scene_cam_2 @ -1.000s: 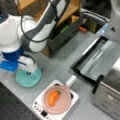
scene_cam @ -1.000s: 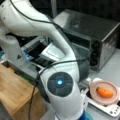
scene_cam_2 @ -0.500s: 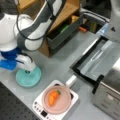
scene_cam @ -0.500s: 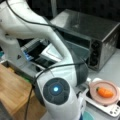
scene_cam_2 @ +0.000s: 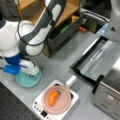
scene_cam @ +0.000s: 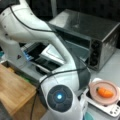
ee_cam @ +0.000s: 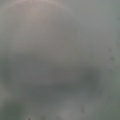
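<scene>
In a front view my gripper [scene_cam_2: 30, 74] is down on a teal plate [scene_cam_2: 28, 80] at the left of the grey table, its white hand covering the plate's middle. The fingers are hidden by the hand. The wrist view shows only a flat grey-green blur, very close to a surface. Right of the plate a pink pan [scene_cam_2: 56, 99] holding an orange carrot [scene_cam_2: 52, 97] sits on a white cooktop [scene_cam_2: 40, 110]. In a front view the arm's elbow [scene_cam: 60, 97] fills the foreground, with the pan [scene_cam: 104, 85] and carrot [scene_cam: 105, 92] at the right.
A steel toaster oven [scene_cam: 90, 30] stands with its door [scene_cam_2: 96, 63] folded open. A dark bin [scene_cam_2: 65, 32] of items and a wooden shelf [scene_cam_2: 67, 8] are behind. A wooden board [scene_cam: 13, 90] lies at the left.
The arm has sunk and leaned a little further over the teal plate; its elbow looms larger in a front view. Pan, carrot and oven have not moved.
</scene>
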Tool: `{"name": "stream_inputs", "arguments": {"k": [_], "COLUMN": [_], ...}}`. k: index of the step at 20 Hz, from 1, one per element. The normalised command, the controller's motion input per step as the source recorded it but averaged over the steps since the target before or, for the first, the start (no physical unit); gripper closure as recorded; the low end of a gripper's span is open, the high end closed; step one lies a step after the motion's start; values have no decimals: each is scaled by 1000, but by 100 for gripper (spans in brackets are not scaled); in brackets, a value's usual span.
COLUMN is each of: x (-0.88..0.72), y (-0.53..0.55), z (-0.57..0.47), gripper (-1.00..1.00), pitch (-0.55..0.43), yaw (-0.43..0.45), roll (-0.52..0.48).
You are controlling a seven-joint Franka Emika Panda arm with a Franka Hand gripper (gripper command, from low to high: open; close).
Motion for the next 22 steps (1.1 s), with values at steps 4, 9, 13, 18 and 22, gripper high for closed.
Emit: {"name": "stream_inputs", "arguments": {"k": [4,9,13,18,22], "x": [399,422,419,470,532], "y": [-326,-256,-222,-295,-380], "z": [92,110,107,51,58], "gripper": [-100,100,100,100,100], "pitch": [213,246,288,261,206], "yaw": [143,165,177,165,162], "roll": [445,576,634,542,427]}}
